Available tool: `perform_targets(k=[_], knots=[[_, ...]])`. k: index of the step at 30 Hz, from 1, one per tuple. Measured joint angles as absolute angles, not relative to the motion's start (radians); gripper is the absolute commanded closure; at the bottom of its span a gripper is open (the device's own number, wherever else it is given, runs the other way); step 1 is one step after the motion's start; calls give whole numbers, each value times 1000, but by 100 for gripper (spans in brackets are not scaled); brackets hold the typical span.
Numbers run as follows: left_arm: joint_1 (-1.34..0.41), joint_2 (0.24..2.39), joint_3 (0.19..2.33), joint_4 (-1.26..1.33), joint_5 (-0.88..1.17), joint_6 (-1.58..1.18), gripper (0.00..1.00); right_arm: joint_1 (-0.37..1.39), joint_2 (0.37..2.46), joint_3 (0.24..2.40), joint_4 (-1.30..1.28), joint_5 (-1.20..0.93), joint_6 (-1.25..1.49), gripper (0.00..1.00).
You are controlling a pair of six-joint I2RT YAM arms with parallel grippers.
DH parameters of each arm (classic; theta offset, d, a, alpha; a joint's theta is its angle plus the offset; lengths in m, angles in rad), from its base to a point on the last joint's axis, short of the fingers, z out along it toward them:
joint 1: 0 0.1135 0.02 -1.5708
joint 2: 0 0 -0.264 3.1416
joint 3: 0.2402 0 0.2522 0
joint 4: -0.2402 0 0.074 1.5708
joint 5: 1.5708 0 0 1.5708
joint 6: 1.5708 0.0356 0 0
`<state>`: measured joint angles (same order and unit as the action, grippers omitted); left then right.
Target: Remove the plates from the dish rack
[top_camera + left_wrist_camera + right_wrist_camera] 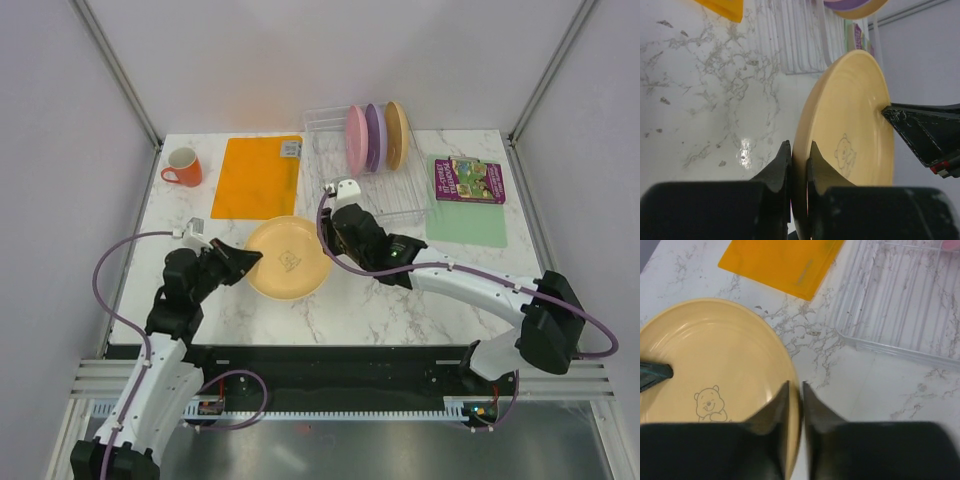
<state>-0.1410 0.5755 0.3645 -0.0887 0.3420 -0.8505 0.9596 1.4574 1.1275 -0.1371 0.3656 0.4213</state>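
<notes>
- Left claw is closed on the near-left rim of the yellow-orange plate, one finger on each face of the rim.
- Right claw straddles the opposite rim of the same plate, its fingers close on either side; whether they actually press the rim cannot be told.
- That plate lies face up (a small bear drawing shows on its inner face) over the marble table, between the two claws. It sits just in front of the orange mat and outside the dish rack, which is to its right and farther back.
- The plate is held up clear of the table.
- Three plates stand upright on edge side by side at the far end of the dish rack: the pink plate, the purple plate and the tan-orange plate.
- On the table's far left stands a red mug; on the right a book lies on a green mat.
</notes>
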Motion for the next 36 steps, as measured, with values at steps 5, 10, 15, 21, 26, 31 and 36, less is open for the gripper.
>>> perform_targets(k=[5, 10, 15, 21, 26, 31, 36], knots=[[-148, 599, 455, -272, 239, -808, 98, 965, 1430, 1118, -158, 457, 410, 37], [-148, 677, 513, -375, 154, -776, 98, 954, 1304, 1088, -181, 583, 376, 35], [-148, 735, 460, -389, 152, -775, 98, 912, 1215, 1075, -195, 654, 351, 34], [-148, 720, 351, -393, 118, -776, 98, 842, 1211, 1054, -215, 664, 334, 33], [-148, 655, 284, -361, 33, -780, 98, 786, 1241, 1054, -226, 625, 329, 33], [-148, 636, 278, -336, -57, -780, 82, 752, 1264, 1054, -233, 599, 324, 31], [-148, 697, 282, -304, -80, -786, 37, 728, 1296, 1055, -236, 582, 307, 27]])
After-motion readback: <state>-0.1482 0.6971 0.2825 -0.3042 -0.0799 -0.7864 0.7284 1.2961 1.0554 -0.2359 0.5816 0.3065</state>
